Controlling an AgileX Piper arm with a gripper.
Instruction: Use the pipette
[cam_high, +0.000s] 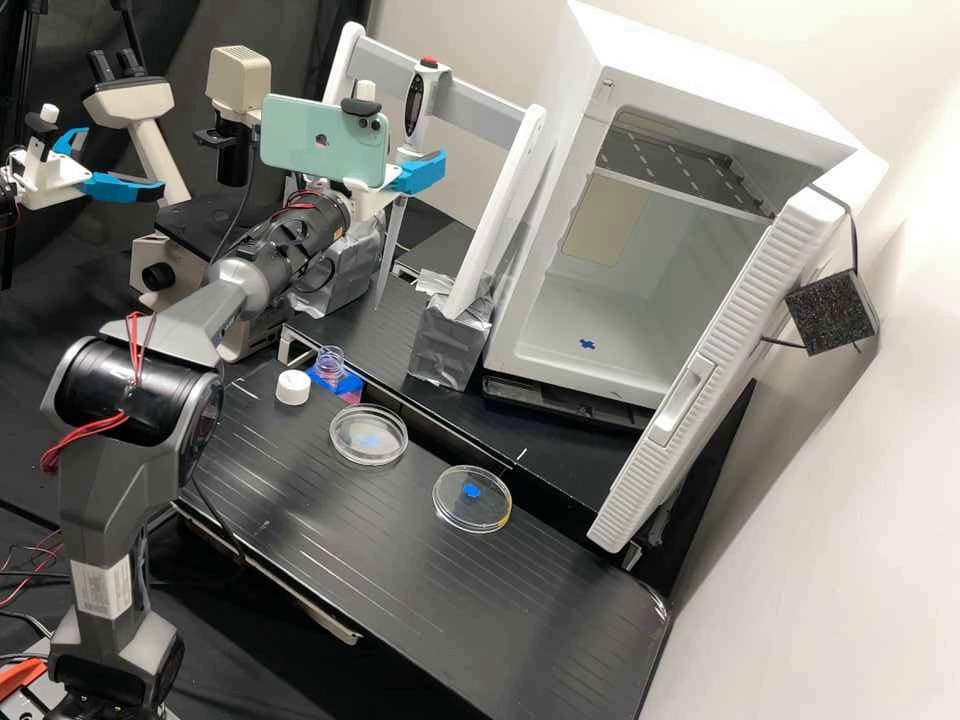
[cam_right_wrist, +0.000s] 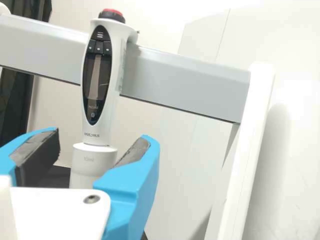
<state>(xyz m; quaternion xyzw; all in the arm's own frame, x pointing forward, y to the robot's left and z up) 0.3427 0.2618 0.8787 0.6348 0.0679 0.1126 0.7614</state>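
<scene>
Up on the white rack (cam_right_wrist: 200, 85) hangs the pipette (cam_right_wrist: 101, 129) — your jaws stand apart by its lower body, clamped on nothing. You're at the start, it seems — gripping, lifting it off the rack, then all pipetting remain.

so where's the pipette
The pipette hangs on the grey bar, left of the cabinet in the high view; the wrist view shows its lower part between the fingers of the open gripper.

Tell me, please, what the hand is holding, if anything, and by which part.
Nothing appears held: the hand is open at the lower body of the pipette, with a gap visible on one side; the pipette hangs on the grey crossbar.
</scene>
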